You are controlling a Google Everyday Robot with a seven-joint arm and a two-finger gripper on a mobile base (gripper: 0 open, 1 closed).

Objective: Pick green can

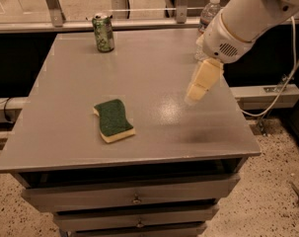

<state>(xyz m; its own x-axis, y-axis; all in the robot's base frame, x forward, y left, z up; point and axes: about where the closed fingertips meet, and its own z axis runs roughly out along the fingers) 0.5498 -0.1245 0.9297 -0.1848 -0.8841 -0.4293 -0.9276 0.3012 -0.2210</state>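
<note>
The green can (103,32) stands upright at the far left of the grey table top (139,58), with pale mottled markings and a silver top. My gripper (193,97) hangs from the white arm (247,19) over the right-middle of the table, well to the right of the can and nearer the front. It holds nothing that I can see.
A green-and-yellow sponge (113,120) lies flat at the front left-middle. A clear water bottle (208,15) stands at the far right, partly hidden behind the arm. The table has drawers (134,199) below. A rail and glass panel run behind the table.
</note>
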